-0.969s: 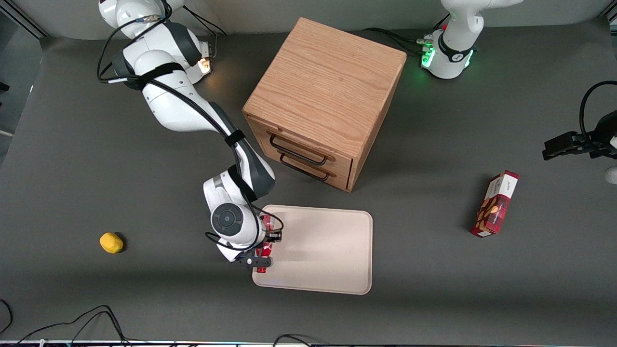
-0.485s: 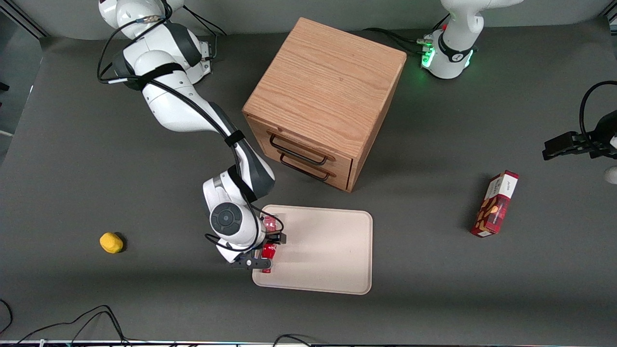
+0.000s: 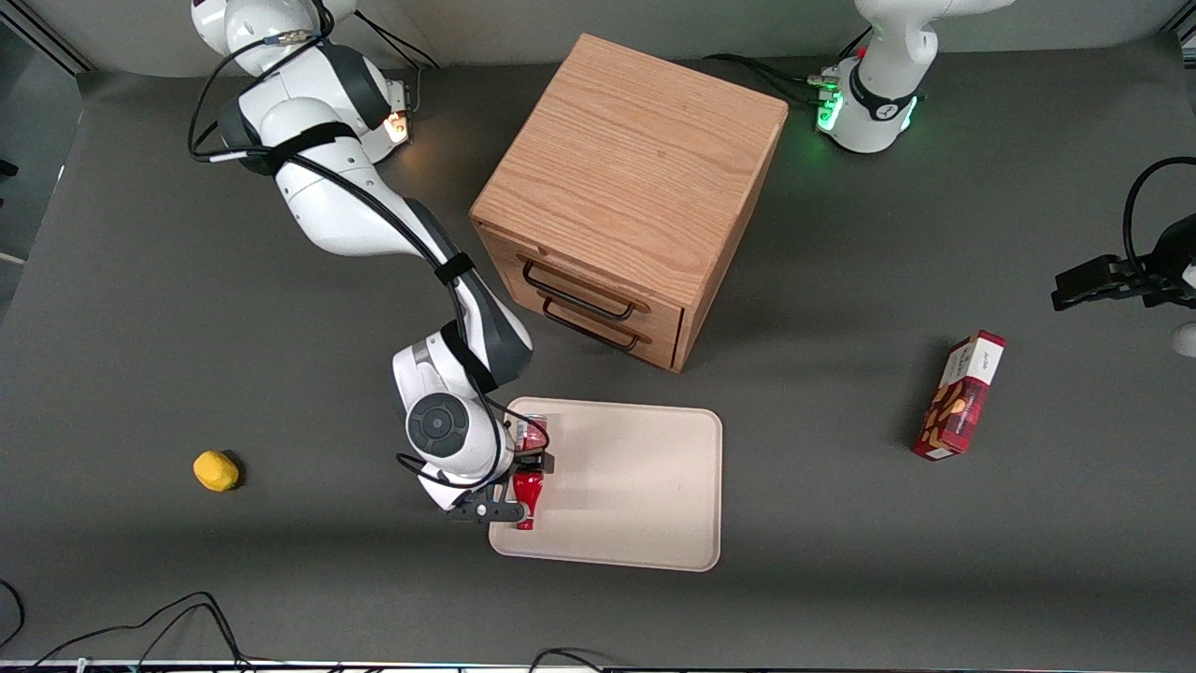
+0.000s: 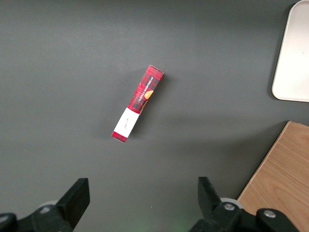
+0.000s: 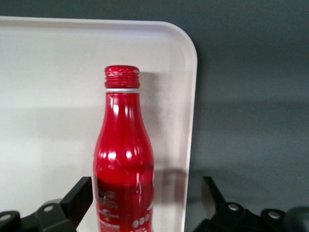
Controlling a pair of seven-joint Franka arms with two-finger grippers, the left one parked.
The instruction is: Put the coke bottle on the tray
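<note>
Here, coke bottle point(image 3: 526, 487) lying on tray point(image 3: 635, 486), middle hidden under spread, released hand point(image 3: 519, 487)

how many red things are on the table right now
2. The coke bottle lies on the tray, at the edge nearest the working arm, between the fingers of the open pincer. The red snack box lies toward the parked arm's end.
</note>
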